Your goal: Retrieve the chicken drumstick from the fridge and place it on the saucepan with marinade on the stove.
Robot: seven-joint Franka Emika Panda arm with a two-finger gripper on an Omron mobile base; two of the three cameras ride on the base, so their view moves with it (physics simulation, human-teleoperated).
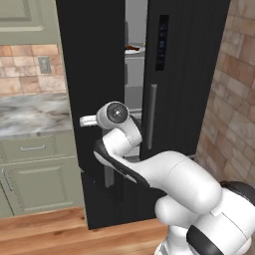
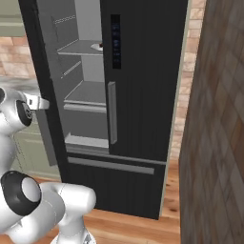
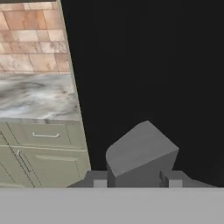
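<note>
One fridge (image 2: 143, 95) door stands swung open on my left, its black face close in front of my hand. My gripper (image 3: 138, 177) sits around the door's grey handle (image 3: 140, 155), fingers on either side of it, partly closed. Up on an upper shelf (image 2: 83, 47) I see a small reddish-brown chicken drumstick (image 1: 132, 49) on a white plate (image 1: 135, 52).
</note>
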